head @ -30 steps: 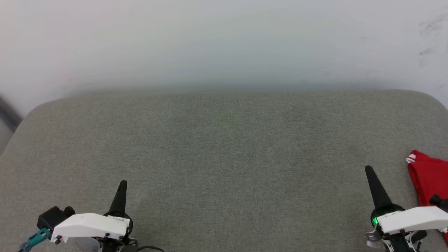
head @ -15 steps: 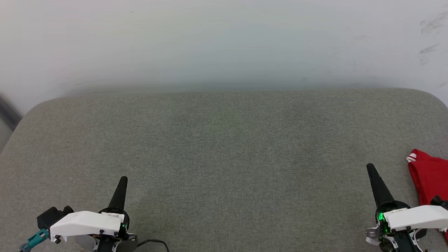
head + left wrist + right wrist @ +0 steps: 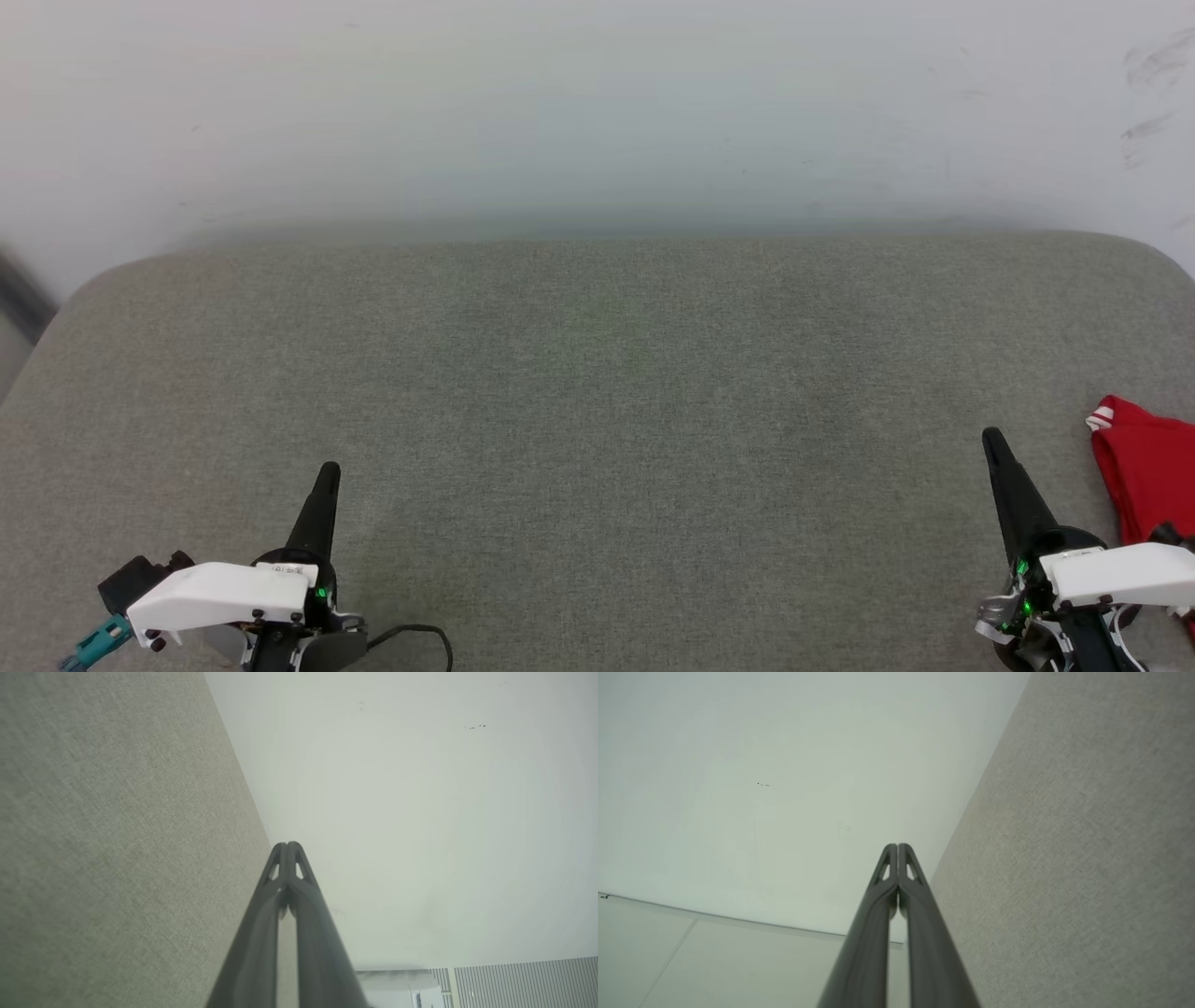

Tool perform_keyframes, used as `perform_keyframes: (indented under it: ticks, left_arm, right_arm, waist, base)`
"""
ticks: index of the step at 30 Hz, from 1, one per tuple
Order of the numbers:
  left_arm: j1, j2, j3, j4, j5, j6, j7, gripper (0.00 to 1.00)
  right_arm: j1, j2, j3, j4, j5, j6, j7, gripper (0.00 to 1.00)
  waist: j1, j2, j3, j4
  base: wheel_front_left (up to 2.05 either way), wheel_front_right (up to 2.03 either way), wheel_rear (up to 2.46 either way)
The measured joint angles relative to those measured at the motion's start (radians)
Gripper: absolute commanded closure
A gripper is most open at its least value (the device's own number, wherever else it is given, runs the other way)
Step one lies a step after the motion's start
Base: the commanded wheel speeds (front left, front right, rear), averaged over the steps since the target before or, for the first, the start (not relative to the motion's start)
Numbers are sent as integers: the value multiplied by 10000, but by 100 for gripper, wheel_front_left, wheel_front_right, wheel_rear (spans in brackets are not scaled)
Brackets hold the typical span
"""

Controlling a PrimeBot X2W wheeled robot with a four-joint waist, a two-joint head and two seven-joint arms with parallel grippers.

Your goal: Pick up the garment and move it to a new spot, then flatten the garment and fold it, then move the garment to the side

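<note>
- The garment (image 3: 1144, 467), a red bunch with striped trim, is lying just to the right of the right gripper (image 3: 991, 438). It is sitting loose on the grey worktop (image 3: 597, 392), in no basket or bin.
- It is looking light, soft and limp, and likely to sag when lifted. Pinching a raised fold or the trimmed edge nearest the right gripper is looking like the surest hold.
- The right gripper is resting with jaws pressed together, carrying nothing.
- The left gripper (image 3: 328, 469), well apart to the left of the right gripper, is likewise closed and empty.

Surface (image 3: 597, 420) matt woven cloth, garment (image 3: 1144, 476) soft cloth & fingers (image 3: 257, 933) smooth dk plastic.
</note>
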Motion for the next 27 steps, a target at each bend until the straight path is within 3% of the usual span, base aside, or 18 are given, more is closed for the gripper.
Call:
perform_keyframes:
  ticks: [27]
  left_arm:
    - [-282, -451, 623, 165, -1465, -516, 522, 100]
  right_arm:
    - [-261, 2, -125, 313, 2034, 0, 159, 100]
  waist:
    - [-1, 0, 126, 9]
  base:
    - [0, 0, 0]
